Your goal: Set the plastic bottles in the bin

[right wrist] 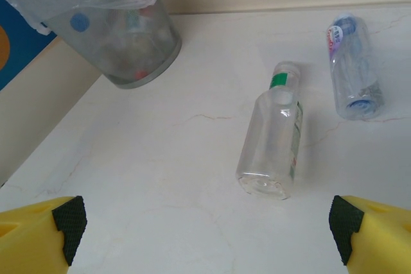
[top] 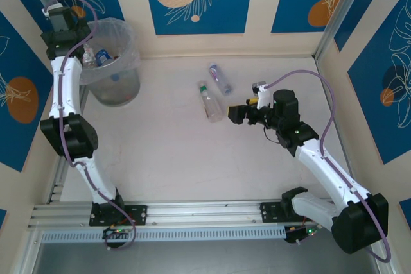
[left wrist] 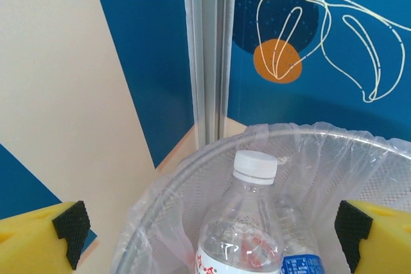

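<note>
Top external view: the bin (top: 119, 85) stands in the far left corner of the table (top: 167, 158), and the left arm reaches up along the left wall so that its wrist hangs over the bin's mouth.
Left gripper (left wrist: 210, 226): released, with its yellow fingers set wide to either side and gripping nothing. Its place straight above the opening suits a drop into the bin.
White-capped bottle (left wrist: 247, 222): inside the bin, roughly upright and cap up, lying between the spread fingers without touching them. A second bottle with a blue label (left wrist: 298, 248) lies just beside it on the right.
Bin liner (left wrist: 302, 152): the crinkly clear bag is folded over the rim, which holds the mouth wide for bottles coming from above.
Green-capped bottle (right wrist: 273, 139): lying on its side on the table, well apart from the bin, cap toward the far wall. It is the bottle nearest the right arm.
Bluish bottle (right wrist: 353, 68): also on its side, just to the far right of the green-capped one and apart from it.
Right gripper (right wrist: 209, 222): released and empty, held well above the table with the green-capped bottle ahead between its spread fingers, probably lined up for the next pick.
Progress: several bottles look binned, while two lie on the table, so the job seems mostly done.
</note>
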`<action>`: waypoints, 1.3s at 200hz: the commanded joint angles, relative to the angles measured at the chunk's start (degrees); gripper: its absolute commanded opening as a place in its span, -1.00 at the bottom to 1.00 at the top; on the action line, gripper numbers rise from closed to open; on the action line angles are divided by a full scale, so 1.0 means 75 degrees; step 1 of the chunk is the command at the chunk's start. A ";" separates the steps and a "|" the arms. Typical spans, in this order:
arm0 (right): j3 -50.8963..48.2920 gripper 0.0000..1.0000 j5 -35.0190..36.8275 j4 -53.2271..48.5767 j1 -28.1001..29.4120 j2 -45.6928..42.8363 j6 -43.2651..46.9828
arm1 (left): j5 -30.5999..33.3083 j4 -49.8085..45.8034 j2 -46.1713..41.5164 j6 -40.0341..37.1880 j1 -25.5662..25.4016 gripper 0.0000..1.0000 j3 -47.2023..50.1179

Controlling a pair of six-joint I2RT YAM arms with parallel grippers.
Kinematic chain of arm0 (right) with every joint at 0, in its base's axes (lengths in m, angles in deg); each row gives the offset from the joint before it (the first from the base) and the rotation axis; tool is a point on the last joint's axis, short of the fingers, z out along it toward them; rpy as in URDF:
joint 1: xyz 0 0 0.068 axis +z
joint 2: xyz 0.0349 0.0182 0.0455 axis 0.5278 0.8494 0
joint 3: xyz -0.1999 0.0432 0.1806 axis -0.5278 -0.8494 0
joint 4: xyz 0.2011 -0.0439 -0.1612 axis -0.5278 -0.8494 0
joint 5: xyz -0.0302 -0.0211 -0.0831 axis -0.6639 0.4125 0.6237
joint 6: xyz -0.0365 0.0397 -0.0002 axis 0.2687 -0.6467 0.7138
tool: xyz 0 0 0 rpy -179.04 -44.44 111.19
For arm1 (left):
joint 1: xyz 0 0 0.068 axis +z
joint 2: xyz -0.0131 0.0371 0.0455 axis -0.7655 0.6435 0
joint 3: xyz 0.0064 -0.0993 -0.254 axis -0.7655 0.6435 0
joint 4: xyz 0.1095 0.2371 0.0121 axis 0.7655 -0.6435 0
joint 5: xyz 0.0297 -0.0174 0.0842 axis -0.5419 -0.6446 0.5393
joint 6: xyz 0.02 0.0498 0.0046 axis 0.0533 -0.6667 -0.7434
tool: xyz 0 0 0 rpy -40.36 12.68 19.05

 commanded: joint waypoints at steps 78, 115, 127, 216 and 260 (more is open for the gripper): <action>0.0255 0.99 0.1108 -0.0148 0.0040 0.1227 -0.1030 | 0.0085 -0.1116 -0.0848 0.0644 -0.1037 0.99 -0.0014; 0.0782 0.99 0.1155 -0.0612 0.0067 0.1898 -0.0962 | -0.0241 -0.0856 -0.1502 0.1354 -0.1323 0.99 0.0952; 0.1012 1.00 0.1181 -0.0821 0.0079 0.2147 -0.0928 | -0.0455 -0.0808 -0.1752 0.1613 -0.1338 0.99 0.1310; 0.3702 0.99 0.1215 -0.2415 0.0546 0.4761 -0.0688 | -0.2662 0.0697 -0.4135 0.2595 -0.2104 0.99 0.4887; 0.4727 0.98 0.1341 -0.2848 0.0868 0.5986 -0.0630 | -0.3088 0.0414 -0.4410 0.2161 -0.2213 0.99 0.5384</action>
